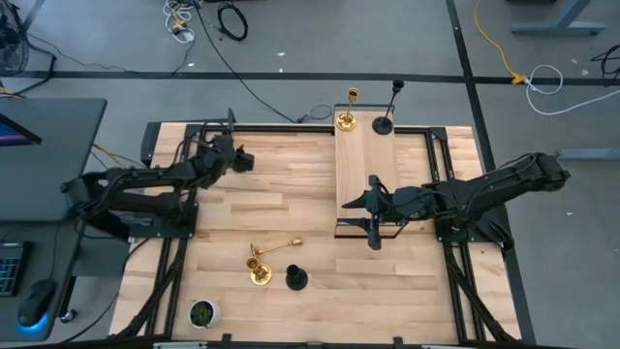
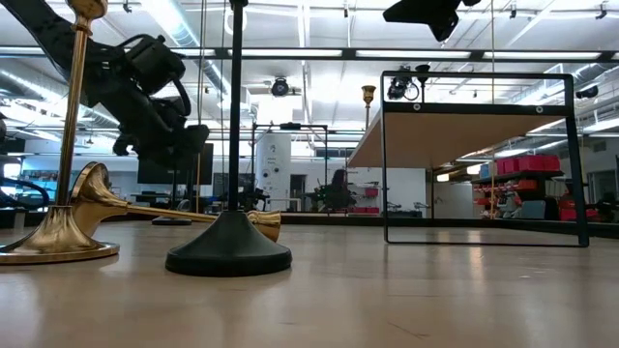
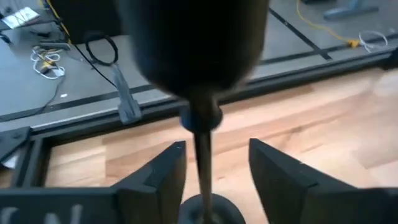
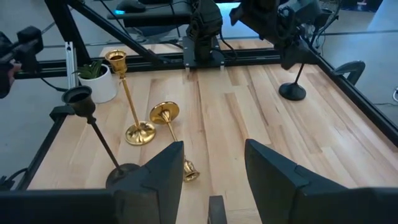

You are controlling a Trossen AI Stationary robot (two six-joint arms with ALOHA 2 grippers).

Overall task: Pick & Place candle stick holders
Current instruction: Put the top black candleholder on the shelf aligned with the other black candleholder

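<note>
High view first, nearest edge of the desk (image 1: 291, 204): a small green plant pot (image 1: 202, 312) sits at the near left. Just beyond it stand 2 holders side by side, an upright gold candlestick (image 1: 259, 274) and a black candlestick (image 1: 295, 280) to its right. A second gold candlestick (image 1: 279, 247) lies on its side, touching or almost touching the upright one.

Moving out to mid-desk on the right, the right hand (image 1: 368, 208) hangs above the near end of a raised wooden shelf (image 1: 360, 165), fingers spread and holding nothing.

Farther still, on the left, the left hand (image 3: 214, 149) is down around a third black holder (image 3: 193, 50). Its fingers are spread on either side of the thin stem with gaps showing on both sides, and the holder stands upright with its base on the desk.

At the far end of the shelf stand the last 2: a gold holder (image 1: 346, 121), and just to its right a black holder (image 1: 384, 125).
</note>
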